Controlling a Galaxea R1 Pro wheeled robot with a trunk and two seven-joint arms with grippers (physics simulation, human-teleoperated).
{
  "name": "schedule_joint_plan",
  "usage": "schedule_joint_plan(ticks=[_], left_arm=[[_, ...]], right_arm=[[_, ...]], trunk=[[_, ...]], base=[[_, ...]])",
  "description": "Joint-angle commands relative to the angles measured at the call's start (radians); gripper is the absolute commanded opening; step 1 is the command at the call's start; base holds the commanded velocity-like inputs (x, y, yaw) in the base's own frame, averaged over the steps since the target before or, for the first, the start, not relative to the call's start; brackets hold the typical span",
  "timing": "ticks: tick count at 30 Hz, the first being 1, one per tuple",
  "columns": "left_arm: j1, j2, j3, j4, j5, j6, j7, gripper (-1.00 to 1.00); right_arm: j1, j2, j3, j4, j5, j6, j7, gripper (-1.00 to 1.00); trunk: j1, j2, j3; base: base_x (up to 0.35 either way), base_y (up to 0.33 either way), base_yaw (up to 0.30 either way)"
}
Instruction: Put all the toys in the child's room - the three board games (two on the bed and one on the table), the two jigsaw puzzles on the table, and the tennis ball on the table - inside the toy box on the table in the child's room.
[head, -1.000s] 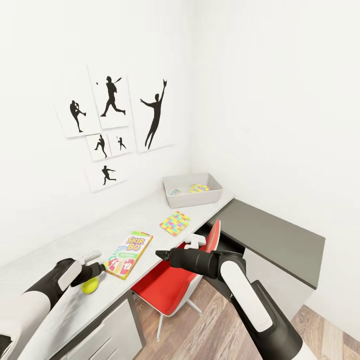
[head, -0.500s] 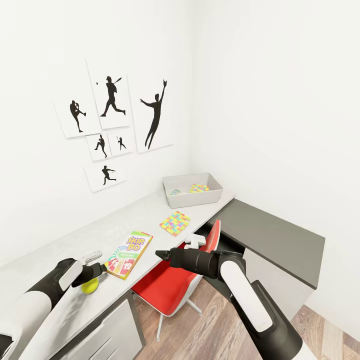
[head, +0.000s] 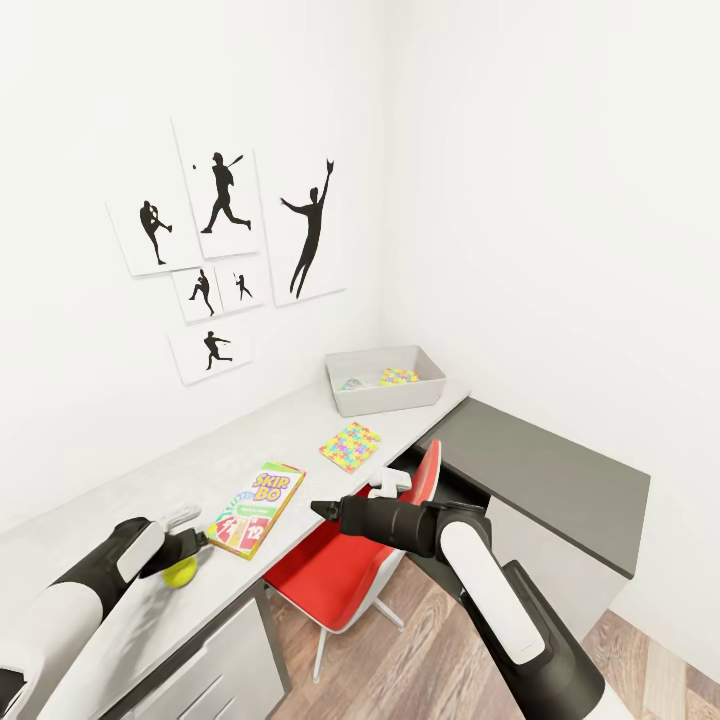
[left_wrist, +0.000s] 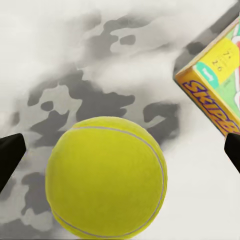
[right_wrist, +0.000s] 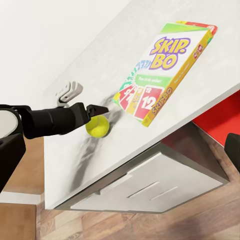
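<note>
L tool (head: 192, 547) lower, nearer tennis ball (head: 180, 572)

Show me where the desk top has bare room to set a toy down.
The pale grey-white desk top is bare between the orange-green Skip-Bo game box and the wall, and again between the multicolour jigsaw puzzle square and the shallow pale grey toy box. It is crowded near the left pincer, around the yellow-green tennis ball beside Skip-Bo.
</note>
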Motion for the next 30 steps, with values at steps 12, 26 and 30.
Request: schedule_joint_plan(ticks=[12,26,30], left_arm=[[-0.001,0.001,-0.005,-0.002,0.016,0.003,0.041,1.00],[-0.001,-0.001,-0.007,-0.002,0.019,0.050,0.043,1.00],[-0.001,-0.004,-0.007,-0.002,0.020,0.069,0.044,1.00]], right_arm=[[-0.001,0.000,0.000,-0.001,-0.010,0.002,-0.010,1.00],[-0.001,0.000,0.002,-0.001,-0.010,0.002,-0.010,1.00],[-0.001,0.000,0.002,-0.001,-0.009,0.002,-0.010,1.00]], trunk=[[0.001,-0.002,-0.002],[0.001,-0.002,-0.002],[0.001,-0.002,-0.002]], base=[[0.000,0.000,0.000],[0.000,0.000,0.000],[0.000,0.000,0.000]])
